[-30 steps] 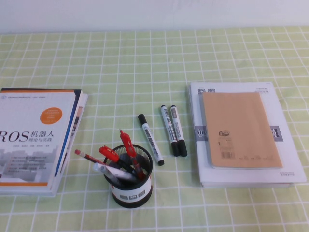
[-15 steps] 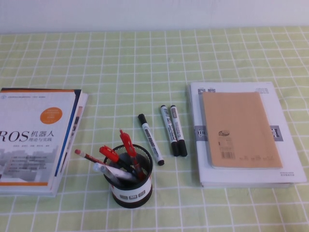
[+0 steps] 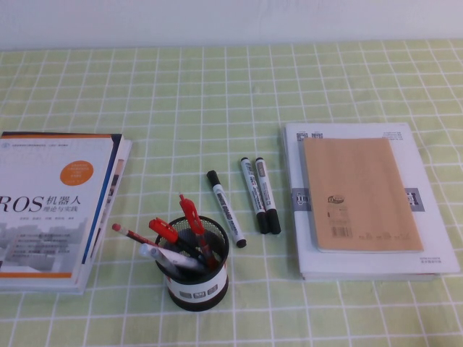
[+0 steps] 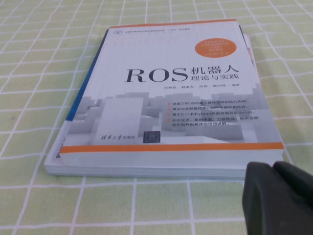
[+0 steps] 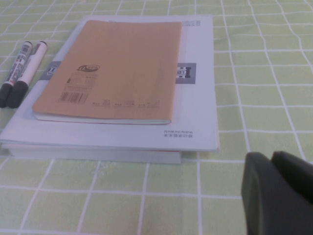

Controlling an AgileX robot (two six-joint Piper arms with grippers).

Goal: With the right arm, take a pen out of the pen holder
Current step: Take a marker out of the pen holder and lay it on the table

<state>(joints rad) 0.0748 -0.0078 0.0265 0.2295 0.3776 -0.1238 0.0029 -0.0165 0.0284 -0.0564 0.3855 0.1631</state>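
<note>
Surface (image 3: pixel 217 94) has a green-and-white checked cloth over it. On the left sits a ROS book (image 3: pixel 51 210). Near the front is a black mesh pen holder (image 3: pixel 197 278). In the middle a single marker (image 3: pixel 226 208) lies at a slant, with a pair of markers (image 3: pixel 251 189) side by side just right of it. A big white book (image 3: pixel 434 246) lies flat on the right.

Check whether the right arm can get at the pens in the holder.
Probably yes: the pen holder stands in the open, its pens leaning out, nothing over them. The right gripper, shut, sits by the stacked notebooks; the left gripper is by the ROS book.
</note>
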